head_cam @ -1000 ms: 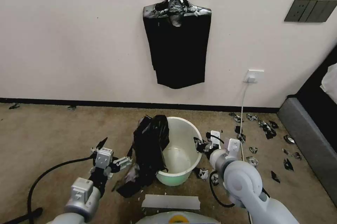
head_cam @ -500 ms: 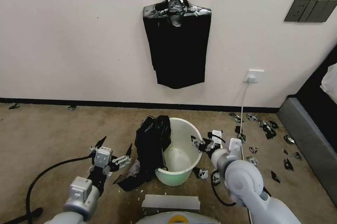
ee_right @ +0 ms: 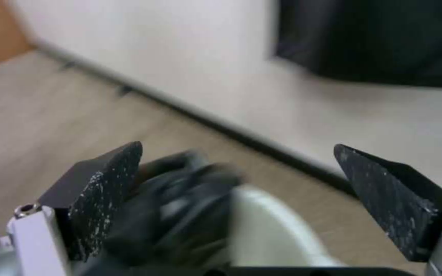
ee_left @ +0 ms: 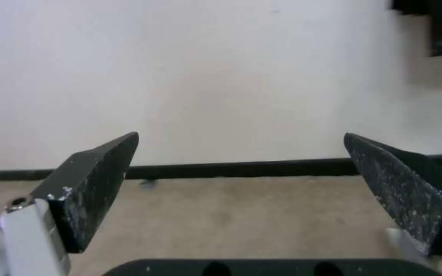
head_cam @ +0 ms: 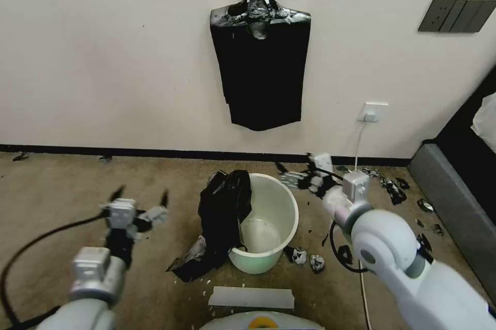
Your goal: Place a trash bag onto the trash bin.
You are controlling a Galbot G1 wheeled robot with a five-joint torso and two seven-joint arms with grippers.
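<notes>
Trash bag [head_cam: 223, 216] draped over left rim of trash bin [head_cam: 276, 214] on carpet; left gripper [head_cam: 139, 197] and right gripper [head_cam: 281, 172] both spread wide, holding nothing

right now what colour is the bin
Cream-white bin, faint green tint at its base; head view shows it best.

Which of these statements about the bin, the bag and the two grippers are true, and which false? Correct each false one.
1. The trash bag hangs over one side of the trash bin. True.
2. The left gripper is shut on the bag. False: it is open, apart from the bag.
3. The right gripper is open above the bin's far rim. True.
4. The bag lines the bin's whole rim. False: most of the rim is bare.
5. Black scraps lie on the carpet. True.
</notes>
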